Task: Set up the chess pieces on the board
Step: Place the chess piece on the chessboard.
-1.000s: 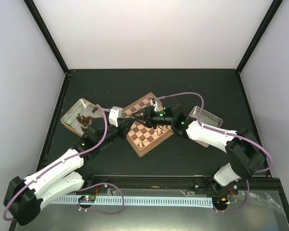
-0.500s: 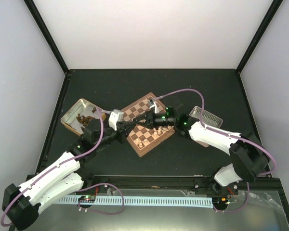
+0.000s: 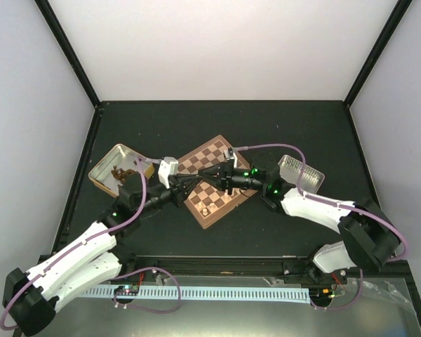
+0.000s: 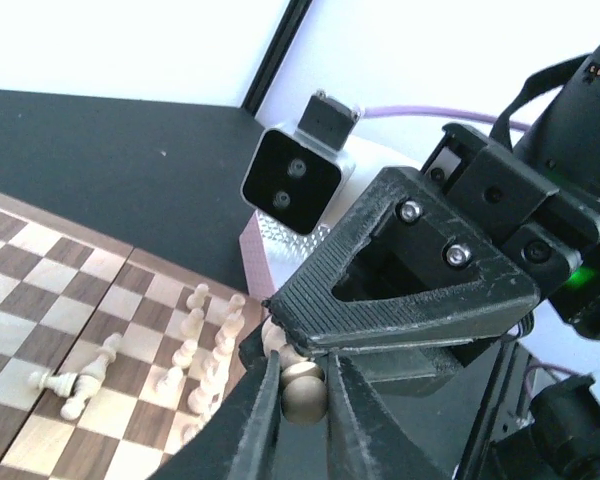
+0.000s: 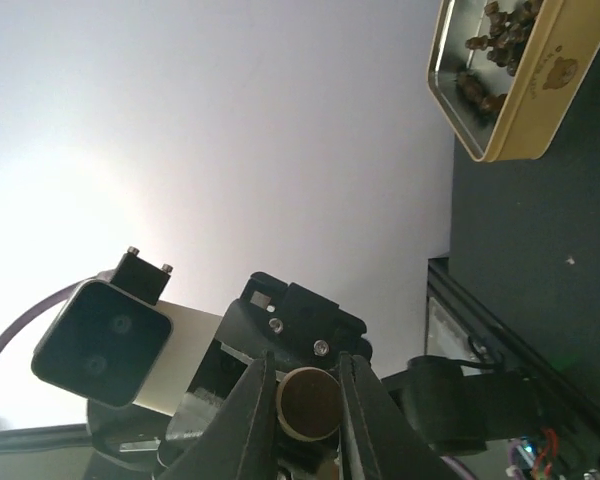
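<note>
Both grippers meet over the left part of the board (image 3: 212,150). My left gripper (image 4: 300,372) is shut on the round head of a cream chess piece (image 4: 302,400). My right gripper (image 5: 305,375) is shut on that same piece's round base (image 5: 308,405). In the top view the left gripper (image 3: 191,182) and the right gripper (image 3: 203,175) touch tip to tip. Several cream pieces (image 4: 195,340) stand on the board (image 4: 40,300), and two lie on their sides (image 4: 75,375). More cream pieces (image 3: 208,209) stand near the board's front edge.
A gold tin (image 3: 119,148) with dark brown pieces (image 3: 119,173) sits left of the board and also shows in the right wrist view (image 5: 520,100). A silver tin (image 3: 300,173) lies to the board's right. Black frame posts stand at the table's corners.
The right gripper has shifted slightly right across the board, still meeting the left gripper. The right forearm has swung off the silver tin, which now shows more fully.
</note>
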You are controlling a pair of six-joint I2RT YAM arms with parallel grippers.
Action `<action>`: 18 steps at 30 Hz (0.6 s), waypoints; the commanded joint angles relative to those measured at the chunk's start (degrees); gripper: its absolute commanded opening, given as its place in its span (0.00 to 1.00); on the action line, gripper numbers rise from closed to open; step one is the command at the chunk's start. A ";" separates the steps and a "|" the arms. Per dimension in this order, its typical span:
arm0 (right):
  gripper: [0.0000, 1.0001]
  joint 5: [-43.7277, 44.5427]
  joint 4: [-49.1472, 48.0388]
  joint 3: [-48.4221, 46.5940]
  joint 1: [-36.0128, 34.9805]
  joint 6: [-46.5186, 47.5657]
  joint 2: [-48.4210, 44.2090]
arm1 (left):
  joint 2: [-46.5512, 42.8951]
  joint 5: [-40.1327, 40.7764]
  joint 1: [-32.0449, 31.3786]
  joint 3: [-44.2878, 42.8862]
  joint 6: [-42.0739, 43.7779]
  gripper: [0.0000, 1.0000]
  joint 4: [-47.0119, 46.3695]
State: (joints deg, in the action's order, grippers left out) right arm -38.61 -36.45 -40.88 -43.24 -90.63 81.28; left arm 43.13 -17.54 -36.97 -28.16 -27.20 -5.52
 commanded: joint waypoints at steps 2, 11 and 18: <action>0.05 0.70 -2.88 0.18 0.05 -4.74 -3.28 | -0.10 1.08 0.17 -1.33 -0.44 0.05 -4.58; 0.41 7.43 16.79 -0.71 3.61 13.48 -7.36 | 1.08 2.60 0.17 -5.29 2.63 0.01 6.11; 0.52 25.54 39.58 -2.64 7.94 32.32 -16.48 | 11.09 3.05 -0.02 -13.55 5.27 0.02 24.48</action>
State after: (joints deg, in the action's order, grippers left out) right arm -25.98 -11.64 -41.45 -36.77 -72.07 69.21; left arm 48.73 -15.42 -37.08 -36.03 -24.58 6.13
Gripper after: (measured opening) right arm 0.516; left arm 0.070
